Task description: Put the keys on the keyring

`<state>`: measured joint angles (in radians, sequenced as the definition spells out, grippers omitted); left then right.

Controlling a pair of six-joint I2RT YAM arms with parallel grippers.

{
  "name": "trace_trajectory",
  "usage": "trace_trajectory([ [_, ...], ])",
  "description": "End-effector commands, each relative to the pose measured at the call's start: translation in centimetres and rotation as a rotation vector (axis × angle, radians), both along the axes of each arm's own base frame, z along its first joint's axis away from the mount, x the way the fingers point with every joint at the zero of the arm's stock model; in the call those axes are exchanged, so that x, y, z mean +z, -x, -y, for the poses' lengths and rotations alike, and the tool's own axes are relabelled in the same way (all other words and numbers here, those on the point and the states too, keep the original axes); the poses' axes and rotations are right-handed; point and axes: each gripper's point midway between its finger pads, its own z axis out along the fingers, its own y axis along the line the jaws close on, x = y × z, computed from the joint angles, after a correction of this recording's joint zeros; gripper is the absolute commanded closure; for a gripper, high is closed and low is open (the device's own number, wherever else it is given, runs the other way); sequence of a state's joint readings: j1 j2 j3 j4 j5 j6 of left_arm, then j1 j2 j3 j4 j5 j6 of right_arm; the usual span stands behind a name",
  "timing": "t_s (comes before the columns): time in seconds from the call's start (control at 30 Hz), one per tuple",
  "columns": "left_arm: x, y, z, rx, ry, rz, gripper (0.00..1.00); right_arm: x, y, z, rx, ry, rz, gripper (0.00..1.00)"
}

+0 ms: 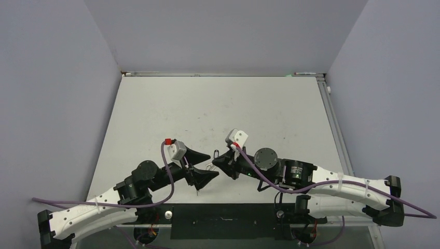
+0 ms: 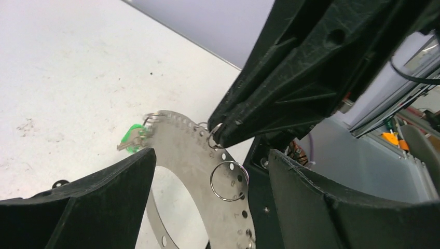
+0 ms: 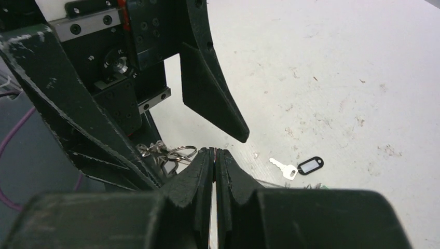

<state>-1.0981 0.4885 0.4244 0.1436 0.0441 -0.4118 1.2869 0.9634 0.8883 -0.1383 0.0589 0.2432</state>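
Note:
The keyring is a curved silver band with holes, carrying a silver ring and a green piece with a small key on it. My right gripper is shut on a small ring at the band's edge. Its black fingers pinch the small ring from the upper right in the left wrist view. My left gripper is open, with the band between its fingers and held by neither. An empty ring hangs beside the right fingertips. A silver key with a black tag lies on the table. Both grippers meet at the near centre.
The white table has purple-grey walls on three sides. A black strip runs along the near edge between the arm bases. Purple cables loop over both arms.

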Motion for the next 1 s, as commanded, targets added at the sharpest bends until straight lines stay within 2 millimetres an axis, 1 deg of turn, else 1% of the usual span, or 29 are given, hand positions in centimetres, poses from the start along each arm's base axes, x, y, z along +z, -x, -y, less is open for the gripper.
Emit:
trace_trajectory([
  [0.0,1.6,-0.9,0.3,0.033,0.013,0.068,0.25,2.7,-0.3,0.4,-0.038,-0.053,0.036,0.95],
  [0.13,1.8,-0.4,0.8,-0.007,0.025,0.113,0.34,3.4,1.0,0.4,0.036,-0.093,0.042,0.95],
  [0.23,1.9,0.0,0.9,-0.032,0.043,0.149,0.40,4.3,2.6,0.4,0.121,-0.139,0.043,0.95],
  [0.33,2.5,0.6,1.0,-0.062,0.078,0.189,0.49,4.8,3.9,0.4,0.196,-0.163,0.045,0.95],
  [0.43,3.0,1.3,1.1,-0.097,0.112,0.220,0.57,5.0,4.9,0.4,0.248,-0.172,0.044,0.95],
  [0.47,3.2,1.5,1.1,-0.106,0.120,0.227,0.58,5.0,5.1,0.4,0.258,-0.174,0.043,0.95],
  [0.7,3.8,2.3,1.1,-0.146,0.157,0.260,0.59,4.5,5.8,-0.1,0.304,-0.163,0.033,0.95],
  [0.97,4.0,3.5,0.8,-0.193,0.214,0.322,0.59,4.6,6.1,-0.4,0.328,-0.166,0.035,0.95],
])
